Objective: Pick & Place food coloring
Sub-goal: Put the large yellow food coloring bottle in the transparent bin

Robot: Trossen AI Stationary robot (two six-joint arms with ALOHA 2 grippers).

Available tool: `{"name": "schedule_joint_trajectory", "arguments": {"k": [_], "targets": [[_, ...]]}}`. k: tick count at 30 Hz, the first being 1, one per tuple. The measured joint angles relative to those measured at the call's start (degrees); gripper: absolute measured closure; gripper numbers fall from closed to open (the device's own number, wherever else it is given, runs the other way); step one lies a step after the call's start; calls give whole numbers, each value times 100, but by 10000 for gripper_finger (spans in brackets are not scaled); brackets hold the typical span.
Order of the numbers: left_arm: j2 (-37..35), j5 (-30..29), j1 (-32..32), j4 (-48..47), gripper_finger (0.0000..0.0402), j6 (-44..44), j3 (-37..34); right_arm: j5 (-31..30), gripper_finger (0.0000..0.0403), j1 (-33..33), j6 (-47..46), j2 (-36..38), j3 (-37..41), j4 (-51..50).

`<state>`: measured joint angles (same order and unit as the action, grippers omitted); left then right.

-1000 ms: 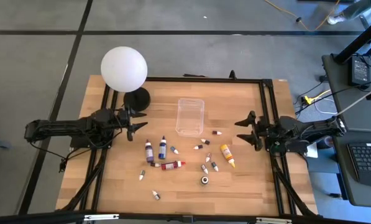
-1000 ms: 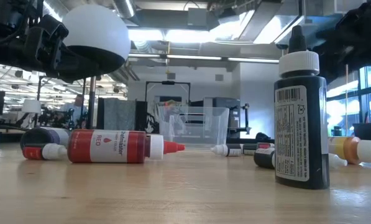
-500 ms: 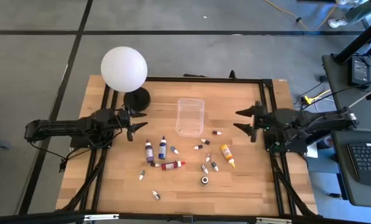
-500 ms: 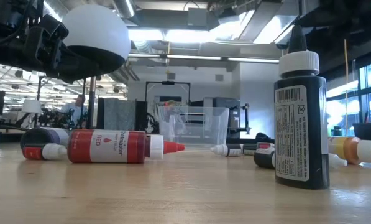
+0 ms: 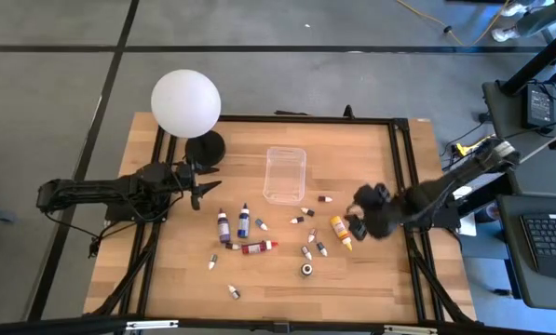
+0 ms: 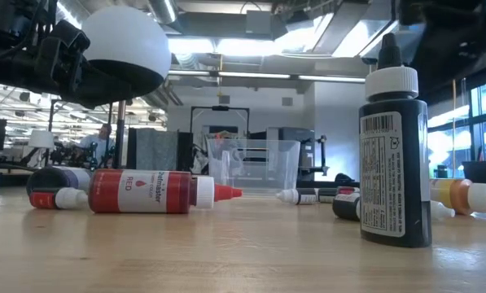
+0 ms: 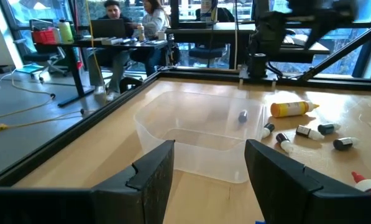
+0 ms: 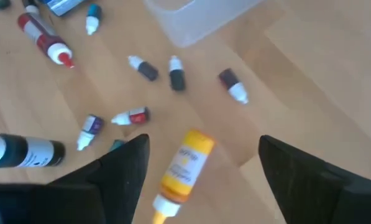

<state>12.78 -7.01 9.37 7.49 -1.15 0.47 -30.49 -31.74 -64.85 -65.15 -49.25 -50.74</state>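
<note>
Right gripper is held over the right part of the table, fingers spread wide with nothing between them. The yellow bottle is seen lying on its side just beside it, framed between the two fingers in the right wrist view.

Left gripper is parked over the left part of the table, near the lamp base, fingers parted and empty, aimed at the clear box.

The remaining bottles are scattered on the wood below the box: purple bottle and blue bottle side by side, red bottle lying flat, black bottle standing upright, several tiny ones around them. The white globe lamp is placed at the far left corner.
</note>
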Motion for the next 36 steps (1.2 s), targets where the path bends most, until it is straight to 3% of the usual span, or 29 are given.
{"name": "schedule_joint_trajectory", "arguments": {"k": [7,18,23,28,36], "targets": [[0,-36,0,0,208,45,0,-922,100,-1301,-1621,-1023,0,-9],[0,-278,0,0,208,94,0,-2206,100,-1954,-2327,-2484,0,171],[0,-333,0,0,208,187,-1,-2179,100,-2302,-3074,-2977,-2,345],[0,-653,0,0,208,837,-2,-2347,110,-2724,-3881,-3683,-4,573],[0,-841,0,0,208,957,0,-2317,143,-2783,-4294,-4310,-4,-83]]}}
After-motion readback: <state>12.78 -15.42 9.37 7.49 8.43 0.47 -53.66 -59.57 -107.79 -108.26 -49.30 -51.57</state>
